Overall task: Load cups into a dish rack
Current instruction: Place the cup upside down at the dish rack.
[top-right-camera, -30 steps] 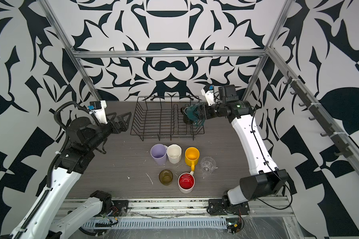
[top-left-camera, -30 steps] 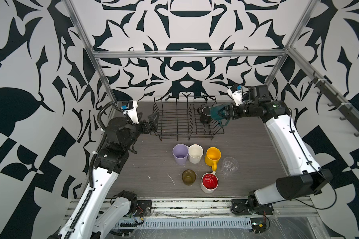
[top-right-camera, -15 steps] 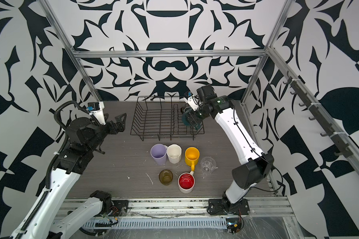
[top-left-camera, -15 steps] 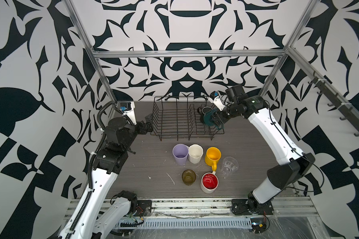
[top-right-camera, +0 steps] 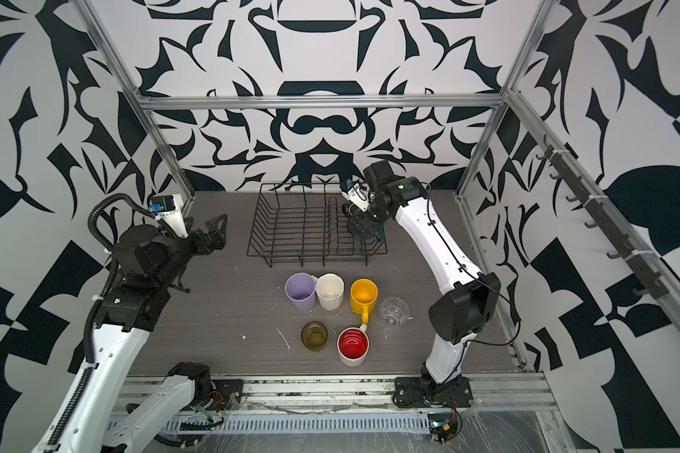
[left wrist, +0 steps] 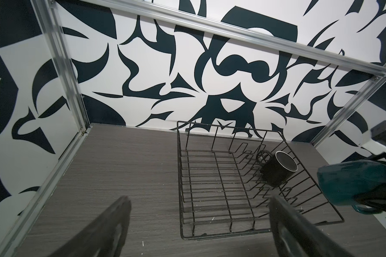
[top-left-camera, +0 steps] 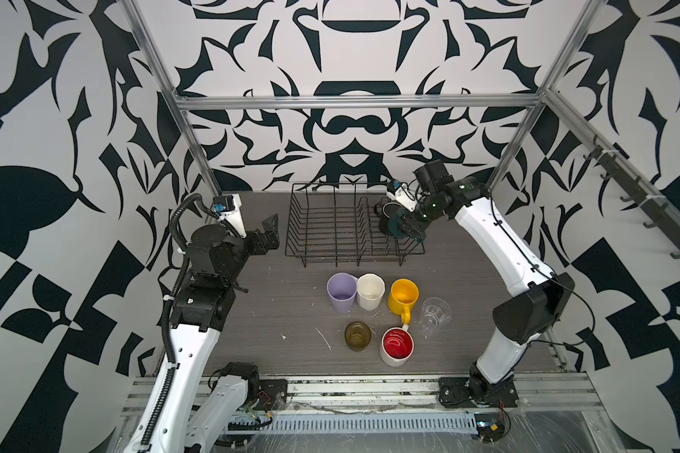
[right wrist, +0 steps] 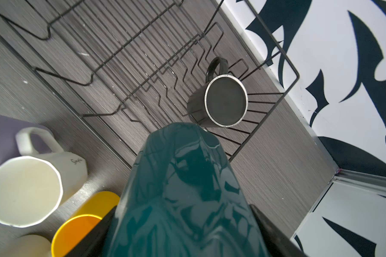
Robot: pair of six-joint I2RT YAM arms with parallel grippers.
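Right gripper [top-right-camera: 366,229]: clamped on green mug [right wrist: 183,189], above rack's [top-left-camera: 296,219] right end.
Black mug [left wrist: 276,172]: upside down, rack's far right corner.
Left gripper [top-left-camera: 271,233]: jaws apart, beside rack's left edge.
Other cups [top-left-camera: 370,296]: grouped before rack, apart from it.

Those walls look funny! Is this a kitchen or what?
Probably a robot test booth, not a kitchen: two robot arms bolted to a metal rail, patterned walls on a metal frame, plus a dish rack and cups.
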